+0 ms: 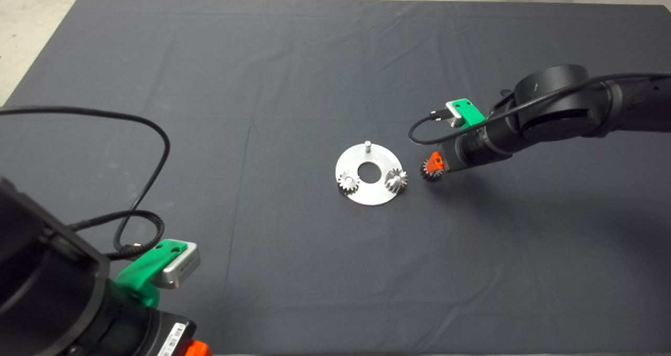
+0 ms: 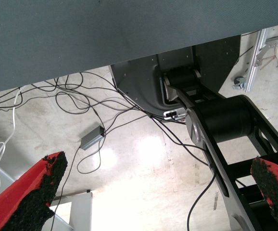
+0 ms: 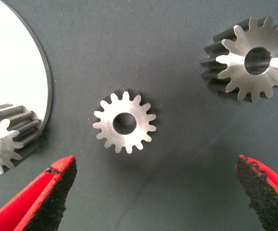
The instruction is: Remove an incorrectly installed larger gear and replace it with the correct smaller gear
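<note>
In the right wrist view the smaller gear (image 3: 124,122) lies flat on the mat, between and just ahead of my right gripper's open fingers (image 3: 57,185). The larger gear (image 3: 249,60), wider and taller, lies on the mat beside it. My right gripper (image 1: 434,163) hovers low just right of the round silver plate (image 1: 378,154). The plate carries two small gears (image 1: 347,181) (image 1: 397,180) and one bare pin (image 1: 368,146). In the head view one dark gear (image 1: 430,172) shows under the red finger; I cannot tell which. My left gripper (image 1: 196,348) is parked at the lower left, open and empty.
The plate's edge (image 3: 14,62) and one mounted small gear (image 3: 4,139) show in the right wrist view. The left wrist view shows the mat's edge, floor cables (image 2: 95,139) and the robot's base (image 2: 221,120). Dark mat (image 1: 262,83) surrounds the plate.
</note>
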Robot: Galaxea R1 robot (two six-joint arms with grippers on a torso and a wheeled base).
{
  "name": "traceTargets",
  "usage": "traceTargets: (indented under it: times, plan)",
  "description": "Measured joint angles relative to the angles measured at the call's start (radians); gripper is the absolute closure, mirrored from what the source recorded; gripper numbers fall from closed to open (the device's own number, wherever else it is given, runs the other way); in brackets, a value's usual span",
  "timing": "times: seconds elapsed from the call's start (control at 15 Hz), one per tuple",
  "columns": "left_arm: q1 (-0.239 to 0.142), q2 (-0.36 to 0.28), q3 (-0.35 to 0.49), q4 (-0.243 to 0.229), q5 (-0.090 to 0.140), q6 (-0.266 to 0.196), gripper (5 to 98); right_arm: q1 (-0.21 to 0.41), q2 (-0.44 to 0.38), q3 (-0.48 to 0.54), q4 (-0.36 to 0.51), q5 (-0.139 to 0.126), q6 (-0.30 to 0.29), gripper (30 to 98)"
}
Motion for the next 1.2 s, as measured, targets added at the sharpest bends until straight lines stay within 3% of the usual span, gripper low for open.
traceTargets:
  times: [0.33, 0.6, 0.93, 1.2]
  plan:
    - [0.002, 0.000, 0.000, 0.000, 0.000, 0.000, 5.4, -0.003, 0.000, 0.000, 0.000, 0.003, -0.001, 30.7]
    - [0.003, 0.000, 0.000, 0.000, 0.000, 0.000, 5.4, -0.045, 0.000, 0.001, 0.000, -0.001, -0.004, 30.7]
    - [0.011, 0.000, 0.000, 0.000, 0.000, 0.000, 5.4, -0.051, -0.001, 0.005, -0.007, -0.001, -0.004, 30.7]
    - [0.013, 0.000, 0.000, 0.000, 0.001, 0.000, 5.4, -0.051, -0.003, 0.005, -0.075, -0.002, -0.008, 30.7]
